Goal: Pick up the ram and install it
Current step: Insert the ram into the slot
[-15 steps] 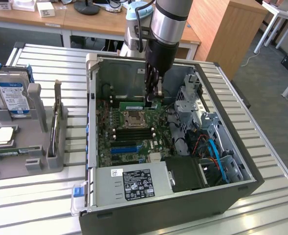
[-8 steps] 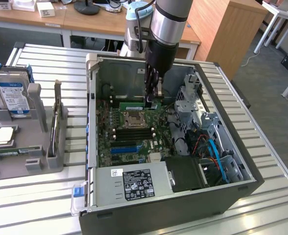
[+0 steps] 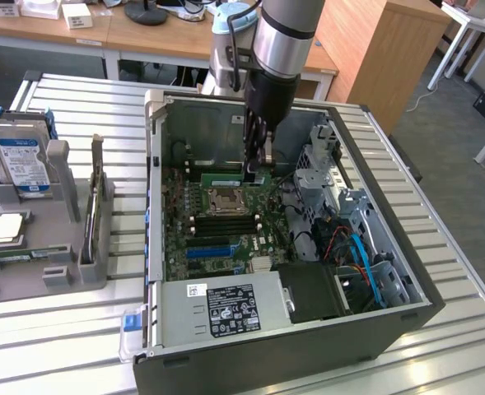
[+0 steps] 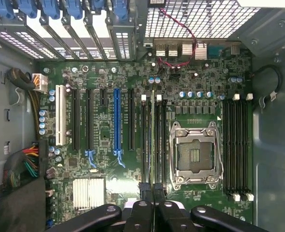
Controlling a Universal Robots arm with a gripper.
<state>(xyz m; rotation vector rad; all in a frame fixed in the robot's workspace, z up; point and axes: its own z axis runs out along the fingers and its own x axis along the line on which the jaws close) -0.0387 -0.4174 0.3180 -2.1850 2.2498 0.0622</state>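
The ram (image 3: 222, 177) is a thin green stick held edge-down inside the open computer case (image 3: 156, 247). It is just above the motherboard, beside the bare processor socket (image 3: 226, 200). My gripper (image 3: 258, 170) is shut on one end of it. In the wrist view the ram (image 4: 153, 140) appears edge-on as a thin line running out from between the black fingertips (image 4: 145, 189). It lies along the long memory slots (image 4: 159, 140) next to the socket (image 4: 195, 152). Whether it touches a slot I cannot tell.
A grey holder (image 3: 61, 247) at the exterior view's left carries a hard drive (image 3: 24, 164) with a blue label and a square silver chip (image 3: 3, 229). Inside the case are a power supply (image 3: 226, 309), drive cages and cables (image 3: 349, 247), and expansion slots (image 4: 116, 121).
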